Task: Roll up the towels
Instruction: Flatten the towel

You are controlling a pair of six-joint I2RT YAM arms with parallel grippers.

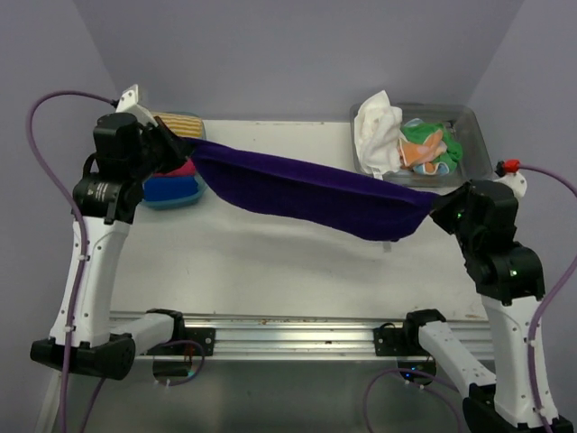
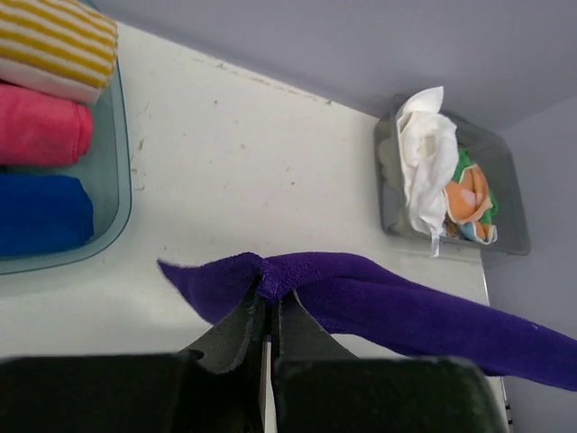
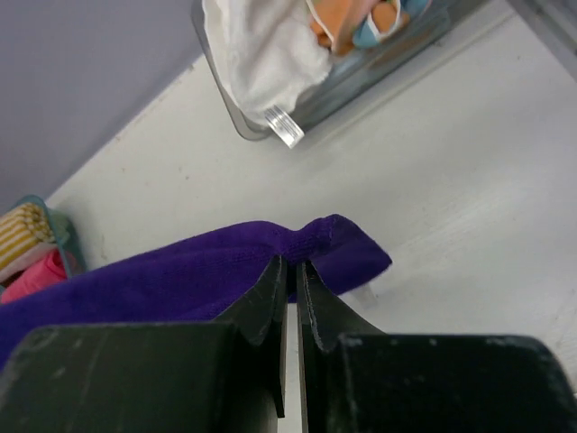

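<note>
A purple towel (image 1: 306, 194) hangs stretched in the air above the table between both arms. My left gripper (image 1: 185, 144) is shut on its left corner; in the left wrist view (image 2: 269, 290) the pinched edge of the purple towel (image 2: 406, 302) shows at the tips. My right gripper (image 1: 437, 203) is shut on its right corner, and the right wrist view (image 3: 292, 266) shows the purple towel (image 3: 180, 275) there. Rolled striped (image 2: 54, 41), pink (image 2: 41, 126) and blue (image 2: 41, 212) towels lie in the left tub. White (image 1: 379, 131), green (image 1: 442, 140) and orange (image 1: 424, 153) towels lie loose in the right tub.
A teal tub (image 1: 171, 200) stands at the back left, close under my left gripper. A clear tub (image 1: 473, 126) stands at the back right, just behind my right gripper. The white table (image 1: 270, 271) ends at a metal rail (image 1: 288, 336) near the arm bases.
</note>
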